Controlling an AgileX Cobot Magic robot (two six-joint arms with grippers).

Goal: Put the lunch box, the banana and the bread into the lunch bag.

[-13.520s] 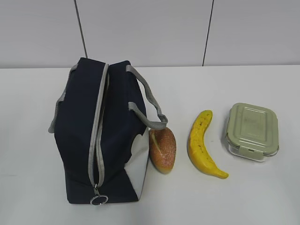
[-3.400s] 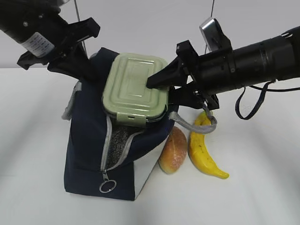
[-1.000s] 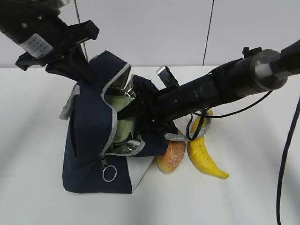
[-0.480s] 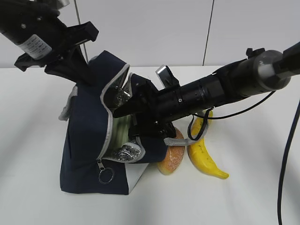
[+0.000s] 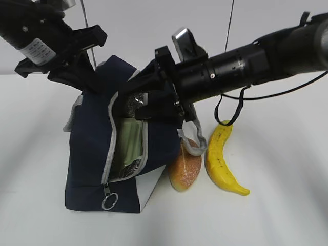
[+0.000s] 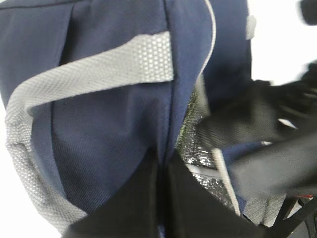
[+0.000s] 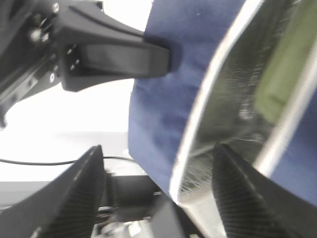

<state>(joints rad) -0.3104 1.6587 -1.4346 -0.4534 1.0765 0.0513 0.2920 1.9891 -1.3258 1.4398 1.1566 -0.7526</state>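
Observation:
The navy lunch bag (image 5: 89, 154) stands unzipped at the left. The sage-green lunch box (image 5: 129, 141) sits on edge inside it against the silver lining; its green lid (image 7: 282, 59) also shows in the right wrist view. My left gripper (image 5: 93, 84) is shut on the bag's upper left rim, the fabric pinched between its fingers (image 6: 148, 193). My right gripper (image 5: 136, 105) hovers open at the bag's mouth. The bag's zipper edge (image 7: 198, 134) passes between its wide-apart fingers (image 7: 84, 188). The bread (image 5: 185, 169) and the banana (image 5: 220, 159) lie on the table right of the bag.
A grey webbing handle (image 5: 192, 141) hangs off the bag's right side over the bread. Another handle (image 6: 89, 69) crosses the bag's left side. The zipper's ring pull (image 5: 109, 201) hangs at the bag's front bottom. White table (image 5: 277, 195) extends to the right.
My right gripper has opened, let go of the lunch box and drawn up out of the bag. The box has dropped deeper inside. My left gripper still holds the rim.

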